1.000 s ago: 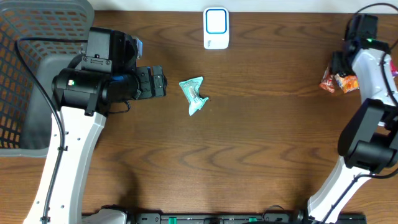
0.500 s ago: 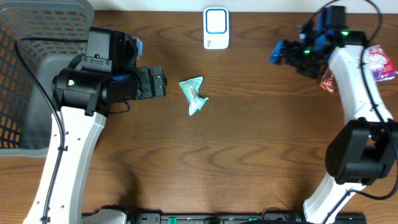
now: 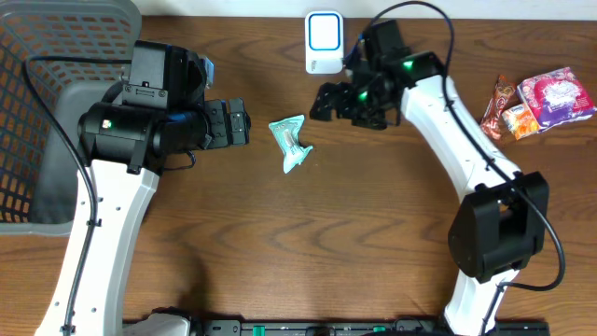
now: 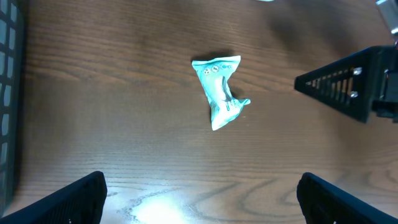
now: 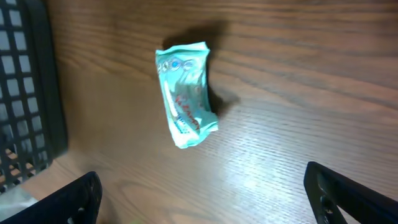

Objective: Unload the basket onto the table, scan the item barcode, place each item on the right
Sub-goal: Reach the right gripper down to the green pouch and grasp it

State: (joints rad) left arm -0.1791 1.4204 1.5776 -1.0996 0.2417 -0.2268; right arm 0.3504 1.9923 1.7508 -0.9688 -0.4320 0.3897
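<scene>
The item, a crumpled teal packet (image 3: 290,142), lies flat on the wooden table near its middle; both wrist views show it too (image 4: 221,91) (image 5: 185,93). At the table's far edge stands the white and blue scanner (image 3: 324,42). My left gripper (image 3: 244,123) is open just left of the packet, with bare table between its fingers (image 4: 202,199). From the right, my right gripper (image 3: 336,82) hovers open between the scanner and the packet, and nothing is between its fingers (image 5: 205,199). No barcode can be made out on the packet.
A grey mesh basket (image 3: 37,112) fills the far left corner, its wall showing in the right wrist view (image 5: 31,81). Orange and pink snack packets (image 3: 504,107) (image 3: 555,98) lie at the far right. My right gripper (image 4: 348,87) shows in the left wrist view.
The right arm has swung from the snack packets at the far right to the middle, beside the teal packet, and its jaws have widened. The left arm and packet are unmoved.
</scene>
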